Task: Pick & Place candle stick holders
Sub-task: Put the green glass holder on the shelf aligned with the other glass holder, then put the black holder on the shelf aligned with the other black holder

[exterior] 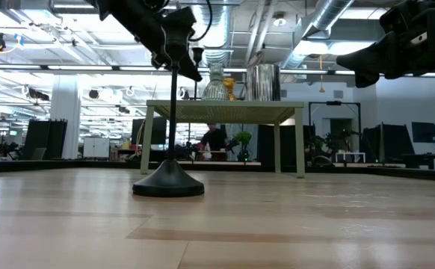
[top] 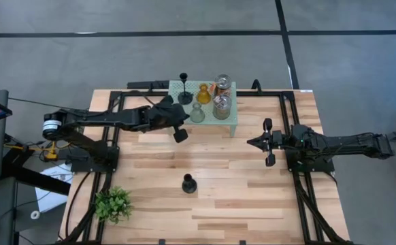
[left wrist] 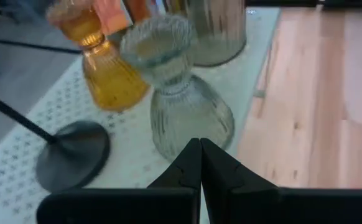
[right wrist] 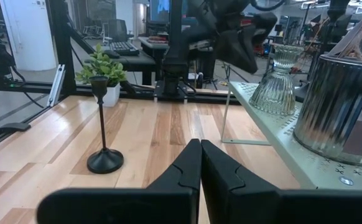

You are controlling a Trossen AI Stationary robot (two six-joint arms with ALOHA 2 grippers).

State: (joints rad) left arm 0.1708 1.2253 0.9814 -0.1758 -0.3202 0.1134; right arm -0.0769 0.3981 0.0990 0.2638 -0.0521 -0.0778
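One black candle stick holder (top: 188, 184) stands alone on the bare wood of the table (top: 252, 197), near the front, well apart from the others. It has a wide round foot and a thin stem, so it looks light and stiff, and a bit tippy if pushed up high. I think the stem is the best place to take hold of it. The other holders stand on the mint-green rack (top: 233, 121) at the back of the table: a second black holder (top: 184, 88), an amber glass holder (left wrist: 106, 71), a grey-olive ribbed holder (left wrist: 181, 106) and two silvery jars (top: 221, 99). The glass ones look ribbed and easy to break, so a soft hold at the narrow neck seems safest. The left gripper (left wrist: 199, 168) hangs just beside the grey-olive holder, at the front edge of the rack, with its jaws pressed together and nothing in them. The right gripper (top: 252, 142) waits over the table's right side, jaws clenched too and empty. A leafy plant (top: 113, 203) sits at the front left corner. From above, the two jars stand so close that I cannot tell them apart well, and the paper tags on them are too blurred to read.
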